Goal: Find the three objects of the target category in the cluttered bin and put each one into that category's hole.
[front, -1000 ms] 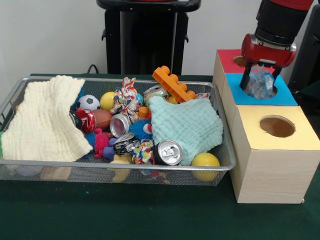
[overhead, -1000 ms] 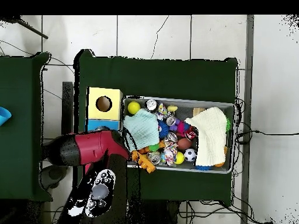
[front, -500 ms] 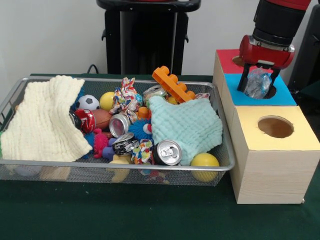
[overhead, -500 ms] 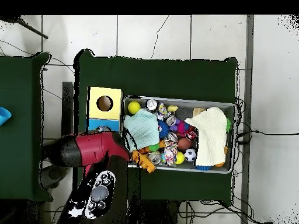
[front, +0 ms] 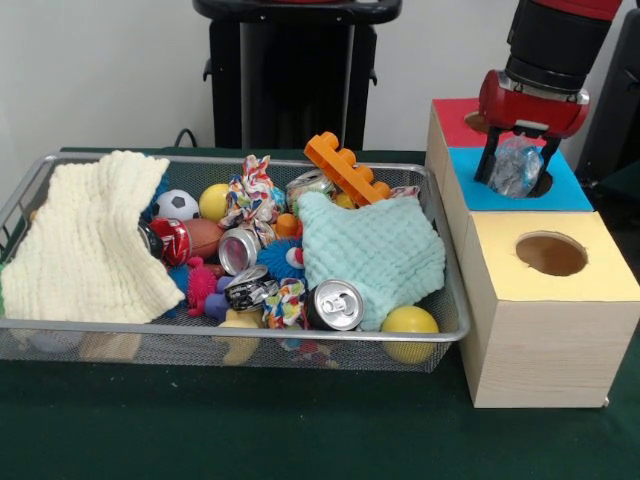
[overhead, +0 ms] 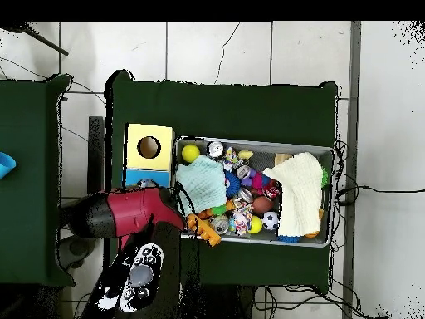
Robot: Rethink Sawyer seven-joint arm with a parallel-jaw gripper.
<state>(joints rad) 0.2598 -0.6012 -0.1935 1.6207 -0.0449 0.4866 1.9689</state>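
My gripper (front: pixel 517 168) hangs over the blue-topped box (front: pixel 578 190) at the right. It is open around a clear crinkled bottle (front: pixel 516 166), whose lower end sits just above the round hole (front: pixel 545 184). In the overhead view the red arm (overhead: pixel 124 212) covers the gripper, and the blue and yellow tops show beside it. The wire mesh bin (front: pixel 230 328) lies to the left, full of clutter. No other clear bottle shows in it.
The red-topped box (front: pixel 458 115) stands behind the blue one and the yellow-topped box (front: pixel 550 300) in front. The bin holds a cream cloth (front: pixel 90 240), a mint cloth (front: pixel 375 250), silver cans (front: pixel 337 305), yellow balls (front: pixel 411 322) and an orange brick (front: pixel 345 165).
Over the last second the gripper moved a little sideways with the bottle, staying at about the same height. In the last half second nothing moved.
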